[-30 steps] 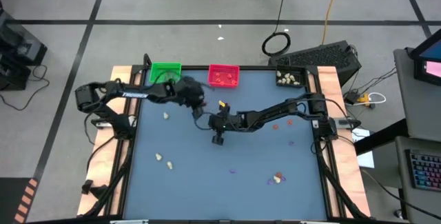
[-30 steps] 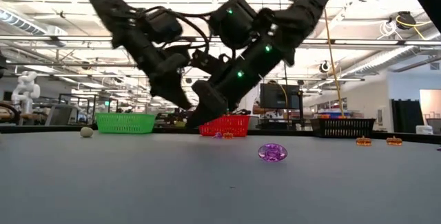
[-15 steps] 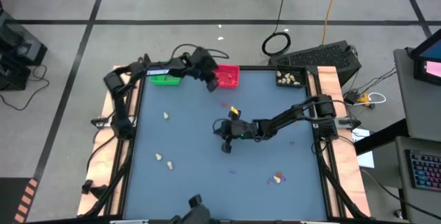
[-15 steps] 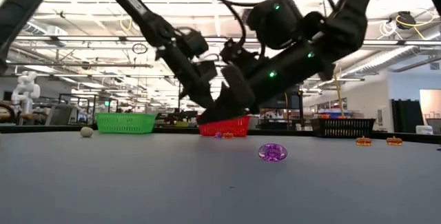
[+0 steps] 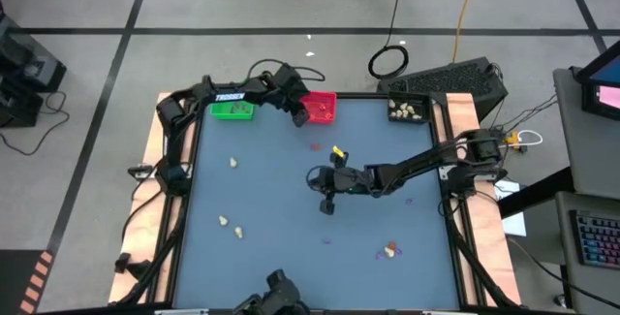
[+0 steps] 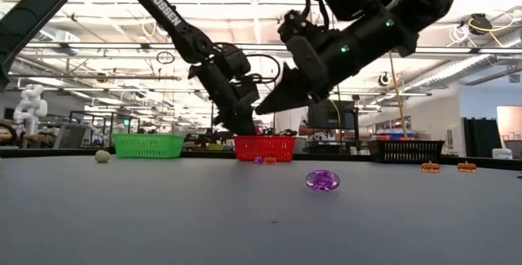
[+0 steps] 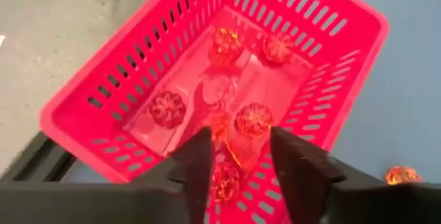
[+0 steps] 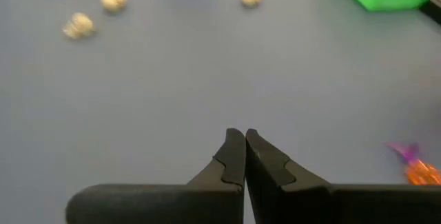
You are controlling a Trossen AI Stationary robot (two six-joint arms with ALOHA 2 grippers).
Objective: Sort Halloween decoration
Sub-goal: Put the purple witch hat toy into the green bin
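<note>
My left gripper (image 7: 238,138) hangs open just above the red tray (image 7: 207,79) at the table's far edge (image 5: 298,116). Several orange trinkets (image 7: 253,119) lie on the tray's floor, one right below the gap between the fingers. Out over the middle of the table, my right gripper (image 8: 244,156) is shut, raised (image 6: 263,110) and holds nothing (image 5: 326,205). Loose on the table lie cream trinkets (image 5: 233,163), a purple trinket (image 6: 322,180) and orange ones (image 6: 430,166).
A green tray (image 5: 232,110) stands left of the red one. A black tray (image 5: 407,110) with cream trinkets sits at the far right corner. More cream pieces (image 5: 231,225) lie near left, and a cream and a purple piece (image 5: 387,251) lie near right.
My left gripper has swung from the table's middle toward the far edge and now stands over the red tray. My right gripper has risen and drawn back a little toward the right and near edges, staying shut.
</note>
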